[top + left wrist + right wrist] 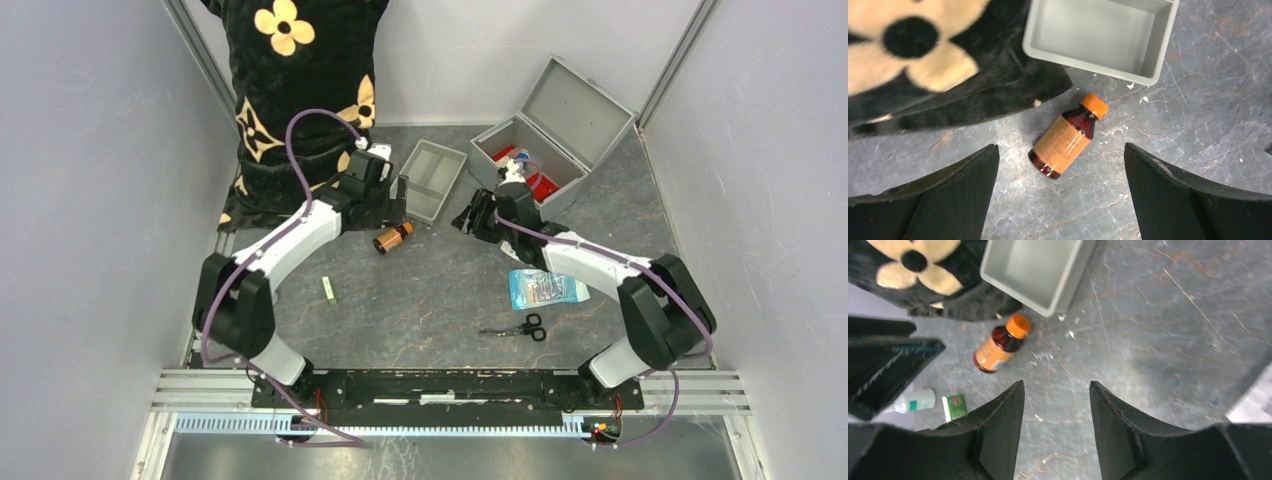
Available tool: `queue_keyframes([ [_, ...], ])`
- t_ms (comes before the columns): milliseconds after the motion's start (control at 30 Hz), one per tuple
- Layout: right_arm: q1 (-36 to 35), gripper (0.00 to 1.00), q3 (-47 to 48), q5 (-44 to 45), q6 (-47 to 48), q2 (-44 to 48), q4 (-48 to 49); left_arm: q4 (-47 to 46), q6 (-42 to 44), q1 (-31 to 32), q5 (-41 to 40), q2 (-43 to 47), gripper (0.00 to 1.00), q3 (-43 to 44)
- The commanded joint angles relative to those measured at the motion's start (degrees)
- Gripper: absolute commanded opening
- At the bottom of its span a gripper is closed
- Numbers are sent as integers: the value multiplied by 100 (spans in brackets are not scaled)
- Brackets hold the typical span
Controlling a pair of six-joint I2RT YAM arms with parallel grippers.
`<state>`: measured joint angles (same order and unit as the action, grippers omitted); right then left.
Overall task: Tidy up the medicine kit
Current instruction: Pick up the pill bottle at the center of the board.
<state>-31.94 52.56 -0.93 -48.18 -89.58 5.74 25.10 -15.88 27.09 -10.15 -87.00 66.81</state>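
Note:
The medicine kit (528, 158) stands open at the back right with its lid (580, 108) raised and red things inside. An amber bottle with an orange cap (393, 238) lies on its side on the mat, in front of the grey divided tray (432, 180). My left gripper (396, 210) hovers over the bottle (1068, 136), open wide (1061, 146), with the bottle's base just ahead of the fingertips. My right gripper (468, 218) is near the kit's front corner, open (1057, 383) and holding nothing. It faces the bottle (1000, 343).
A black cloth with cream flowers (300, 90) fills the back left and touches the tray's corner (1048, 80). A blue-white packet (545, 288) and scissors (522, 327) lie at the front right. A small green box (329, 290) lies front left, with a small white bottle (915, 401) beside it.

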Motion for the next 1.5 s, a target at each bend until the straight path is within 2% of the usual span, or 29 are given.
queue_keyframes([
  [0, 64, 58, -517, -100, 470, 777, 257, 306, 1037, -13, 666, -609, 100, 553],
  [133, 197, 59, -980, -343, 1136, 1316, 99, 257, 1420, -11, 974, -781, 100, 374],
  [233, 325, 60, -1386, -843, 1514, 1623, 290, 310, 1836, -10, 1459, -1003, 100, 225],
  [533, 367, 60, -1811, -1474, 1864, 1778, 480, 403, 2221, -11, 1167, -1526, 98, 163],
  [633, 361, 60, -1810, -1567, 1914, 1760, 463, 467, 2196, 1, 1220, -1733, 92, 270],
  [1000, 387, 59, -1909, -1225, 1839, 1817, 400, 527, 1712, 313, 1577, -1697, 55, 344],
  [1200, 460, 59, -2132, -1129, 1370, 2031, 742, -46, 998, 539, 1964, -1133, 42, 9],
  [1333, 543, 59, -2381, -1234, 823, 2335, 1236, -819, 474, 633, 2216, -312, 41, -432],
  [1467, 565, 59, -2772, -1213, 17, 2780, 2329, -1651, 27, 752, 2763, 681, 42, -923],
])
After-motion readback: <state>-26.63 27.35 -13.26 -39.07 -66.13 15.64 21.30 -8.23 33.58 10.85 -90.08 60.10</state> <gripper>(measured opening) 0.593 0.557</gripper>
